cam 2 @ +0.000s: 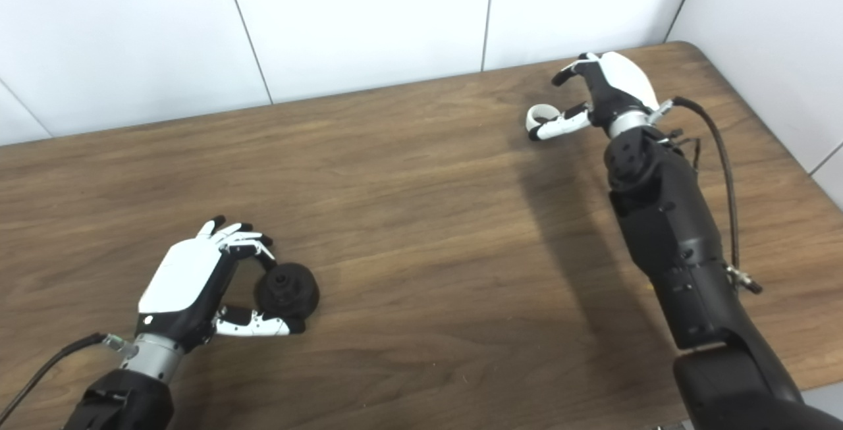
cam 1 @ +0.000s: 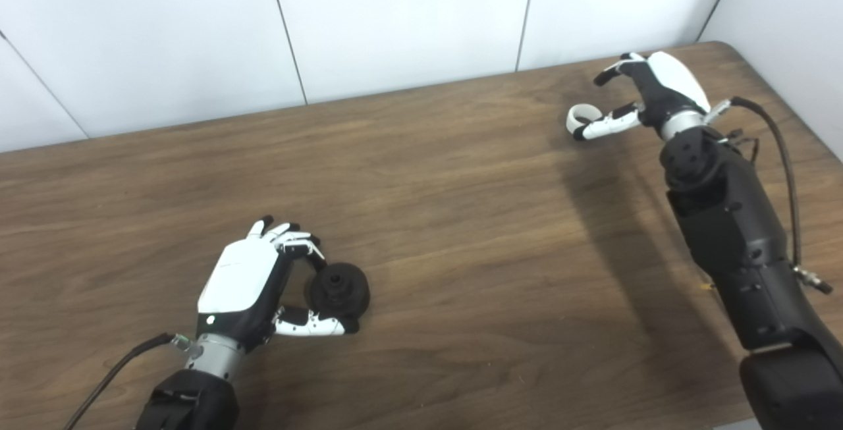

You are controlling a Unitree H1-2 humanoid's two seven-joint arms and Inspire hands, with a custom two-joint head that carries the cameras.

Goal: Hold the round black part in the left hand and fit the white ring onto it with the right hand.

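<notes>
The left hand [cam 1: 253,282] sits low at the near left of the wooden counter [cam 1: 461,219], its fingers [cam 1: 296,240] curled over the far side of the round black part [cam 1: 339,290] and its thumb [cam 1: 316,324] lying along the near side, so the part is cupped between them; whether it is gripped firmly or only bracketed is hard to tell, and it seems to rest on the counter. The part is a squat disc lying flat with a small raised hub in its middle, so its axis points up toward the cameras. The right hand [cam 1: 649,94] is well apart, at the far right of the counter near the rounded far-right corner, fingers apart and not clenched on anything, its thumb [cam 1: 606,127] reaching left to touch or lie just beside the white ring [cam 1: 583,116]. The ring seems to lie flat, its opening facing up toward the cameras, though it is too small to tell exactly. Between the two hands runs a wide bare stretch of wood grain. The far edge of the counter meets a white panelled wall [cam 1: 395,15], and a second white wall [cam 1: 790,15] closes the right side just beyond the right hand.
</notes>
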